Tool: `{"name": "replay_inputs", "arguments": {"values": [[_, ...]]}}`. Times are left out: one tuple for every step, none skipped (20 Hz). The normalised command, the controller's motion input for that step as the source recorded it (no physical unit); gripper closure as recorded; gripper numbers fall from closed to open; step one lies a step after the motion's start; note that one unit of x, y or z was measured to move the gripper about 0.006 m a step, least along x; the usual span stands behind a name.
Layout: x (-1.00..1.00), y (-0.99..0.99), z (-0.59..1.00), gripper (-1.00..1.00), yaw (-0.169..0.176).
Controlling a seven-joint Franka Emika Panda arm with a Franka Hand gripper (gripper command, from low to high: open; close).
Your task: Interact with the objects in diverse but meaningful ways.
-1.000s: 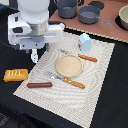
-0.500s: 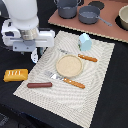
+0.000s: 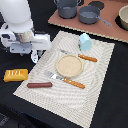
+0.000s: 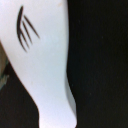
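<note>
At upper left of the exterior view, the arm is seen hanging over the dark table [image 3: 15, 107], beside the striped mat's [image 3: 100, 85] left edge. The gripper [image 3: 35, 56] is only partly seen; it is open. Wrist view is filled by a blurred white shape w/ dark curved marks, not identifiable. Carton [image 3: 85, 41] is stood upright at the mat's upper centre, near the knife [image 3: 86, 57]. Bread loaf [image 3: 15, 75] is laid off the mat at centre left. Sausage [image 3: 39, 85] is laid on the mat's lower-left corner. Plate [image 3: 68, 65] is set mid-mat, w/ the fork [image 3: 67, 80] just below it. Grey pots [image 3: 89, 14] are set on the brown board at top.
</note>
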Motion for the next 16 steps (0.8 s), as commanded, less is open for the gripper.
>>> {"name": "replay_inputs", "arguments": {"values": [[-0.05, 0.05, -0.36, 1.00, -0.012], [-0.05, 0.06, -0.36, 1.00, -0.010], [-0.04, 0.06, -0.35, 1.00, -0.005], [-0.05, 0.07, -0.35, 1.00, 0.000], [-0.03, 0.07, -0.33, 1.00, 0.000], [-0.04, 0.09, -0.32, 1.00, 0.000], [-0.03, 0.10, -0.31, 1.00, 0.000], [-0.03, 0.09, -0.28, 1.00, 0.000], [-0.05, 0.08, -0.25, 1.00, 0.000], [-0.06, 0.10, -0.21, 1.00, 0.000], [-0.17, 0.11, -0.10, 1.00, 0.000], [-0.32, 0.14, 0.00, 1.00, 0.000], [-0.60, 0.21, 0.18, 1.00, 0.007], [-0.74, 0.29, 0.36, 1.00, 0.011], [-0.84, 0.36, 0.47, 1.00, 0.005], [-0.89, 0.38, 0.57, 1.00, 0.004]]}}
